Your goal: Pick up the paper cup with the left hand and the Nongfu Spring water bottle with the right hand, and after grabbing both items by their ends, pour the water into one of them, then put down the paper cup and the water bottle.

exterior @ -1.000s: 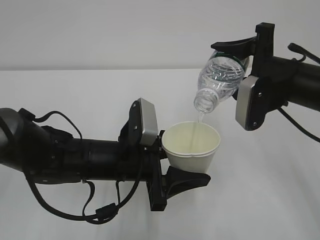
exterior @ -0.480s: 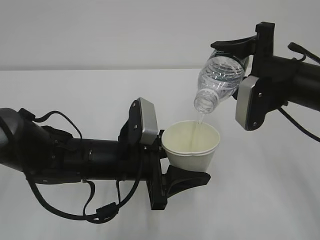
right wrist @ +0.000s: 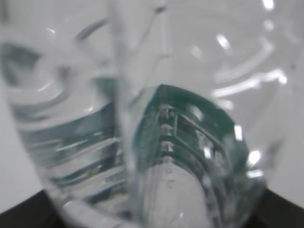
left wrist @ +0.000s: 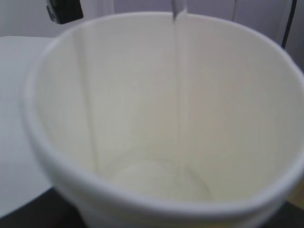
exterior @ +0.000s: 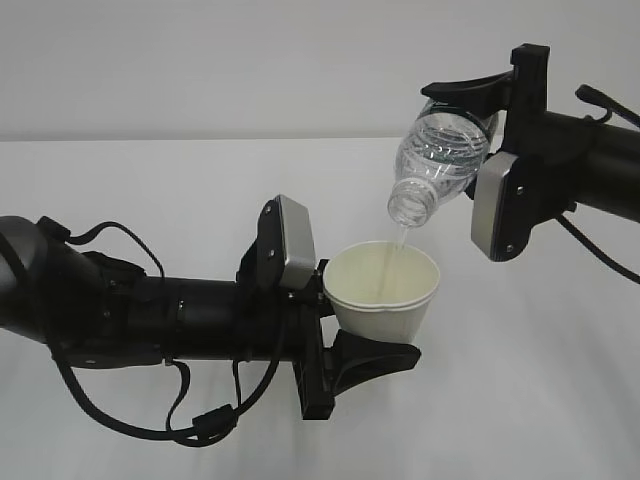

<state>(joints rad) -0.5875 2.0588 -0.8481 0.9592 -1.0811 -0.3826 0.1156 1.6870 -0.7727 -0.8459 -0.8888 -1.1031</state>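
Observation:
My left gripper is shut on the white paper cup, holding it upright above the table near its base. The cup's cream inside fills the left wrist view. My right gripper is shut on the Nongfu Spring water bottle, which tilts mouth-down to the left above the cup. A thin stream of water falls from the bottle's mouth into the cup; the stream also shows as water in the left wrist view. The clear ribbed bottle with its green label fills the right wrist view.
The white table stretches beneath both arms, with a pale wall behind. The left arm's black body and cables lie across the lower left. The right arm comes in from the upper right.

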